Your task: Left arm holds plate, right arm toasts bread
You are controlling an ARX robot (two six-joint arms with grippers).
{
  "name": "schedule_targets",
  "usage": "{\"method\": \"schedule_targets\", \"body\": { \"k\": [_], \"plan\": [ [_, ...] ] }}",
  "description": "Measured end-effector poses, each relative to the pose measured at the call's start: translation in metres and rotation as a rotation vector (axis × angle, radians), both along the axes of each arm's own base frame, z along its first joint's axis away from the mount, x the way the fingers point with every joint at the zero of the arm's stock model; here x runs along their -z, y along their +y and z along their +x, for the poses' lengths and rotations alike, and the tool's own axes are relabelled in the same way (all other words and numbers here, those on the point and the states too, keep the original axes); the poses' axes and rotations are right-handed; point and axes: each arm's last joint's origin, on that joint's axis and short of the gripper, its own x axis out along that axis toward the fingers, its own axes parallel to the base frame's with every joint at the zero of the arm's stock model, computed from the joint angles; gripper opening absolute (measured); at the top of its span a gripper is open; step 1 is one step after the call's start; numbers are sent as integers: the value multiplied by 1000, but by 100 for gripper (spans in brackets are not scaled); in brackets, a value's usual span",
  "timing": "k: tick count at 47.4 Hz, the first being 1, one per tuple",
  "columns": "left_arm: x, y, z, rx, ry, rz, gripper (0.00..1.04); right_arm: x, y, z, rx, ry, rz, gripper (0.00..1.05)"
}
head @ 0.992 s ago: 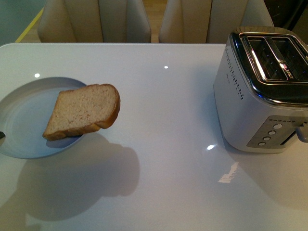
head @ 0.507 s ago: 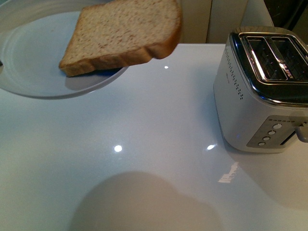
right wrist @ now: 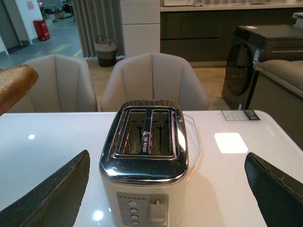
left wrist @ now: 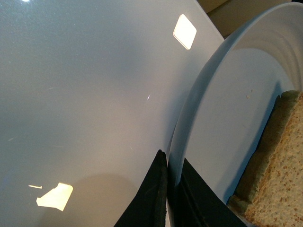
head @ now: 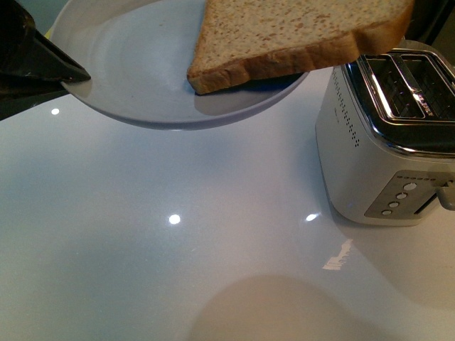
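The pale blue-grey plate hangs in the air above the white table, tilted, close to the front camera. My left gripper is shut on its left rim; in the left wrist view the black fingers pinch the plate's rim between them. The slice of bread lies on the plate and overhangs its right edge, above the toaster's left side; its crust shows as bread and bread. My right gripper is open, wide apart, facing the toaster with nothing between its fingers.
The silver-and-white two-slot toaster stands at the table's right, slots empty, lever and buttons on its front. Cream chairs sit behind the table's far edge. A dark cabinet is beyond on the right.
The plate with the bread has risen off the table and moved right toward the toaster. My left gripper has come into the front view at the plate's rim.
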Motion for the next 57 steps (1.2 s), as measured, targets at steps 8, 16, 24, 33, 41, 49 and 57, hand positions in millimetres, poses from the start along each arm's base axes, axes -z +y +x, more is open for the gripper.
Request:
{"method": "schedule_targets", "body": {
  "k": [8, 16, 24, 33, 41, 49, 57],
  "plan": [
    [-1, -10, -4, 23, 5, -18, 3, 0, 0, 0, 0, 0, 0, 96],
    [-1, -18, -7, 50, 2, -27, 3, 0, 0, 0, 0, 0, 0, 96],
    [-1, -22, -8, 69, -1, -30, 3, 0, 0, 0, 0, 0, 0, 96],
    [-1, -22, -8, 70, -1, -30, 3, 0, 0, 0, 0, 0, 0, 96],
    [-1, -22, -8, 70, -1, -30, 3, 0, 0, 0, 0, 0, 0, 96],
    [-1, -22, -8, 70, -1, -30, 3, 0, 0, 0, 0, 0, 0, 96],
    [-1, -22, -8, 70, -1, -30, 3, 1, 0, 1, -33, 70, -24, 96]
  ]
}}
